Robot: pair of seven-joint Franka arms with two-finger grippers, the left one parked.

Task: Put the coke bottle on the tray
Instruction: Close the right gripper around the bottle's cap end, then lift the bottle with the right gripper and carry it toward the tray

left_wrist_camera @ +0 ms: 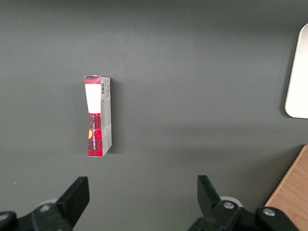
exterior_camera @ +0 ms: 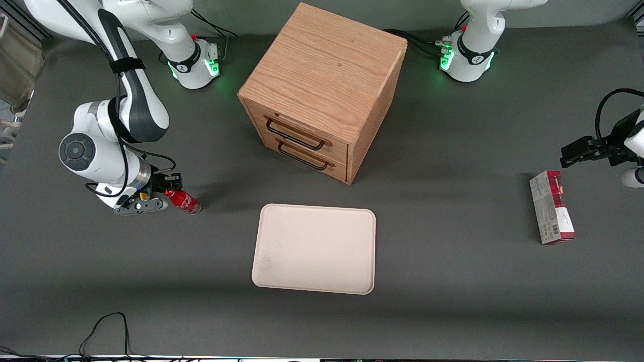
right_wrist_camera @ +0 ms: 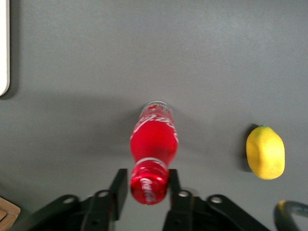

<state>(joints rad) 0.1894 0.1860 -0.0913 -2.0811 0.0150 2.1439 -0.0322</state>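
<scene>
A dark grey matte table (exterior_camera: 453,301) fills the frame. Upper centre, there's a light oak cabinet (exterior_camera: 327,75), set at an angle, its two drawers (exterior_camera: 336,151) with black wire handles (exterior_camera: 295,139) facing the camera. A black cable (exterior_camera: 113,313) loops at the bottom edge, and a soft shadow spreads beside the cabinet.

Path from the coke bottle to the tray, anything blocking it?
Nothing visible. The tool is closing on the coke bottle at its cap end, toward the working arm's end of the table; only bare table lies between bottle and tray. The wooden drawer cabinet stands farther from the front camera.
</scene>
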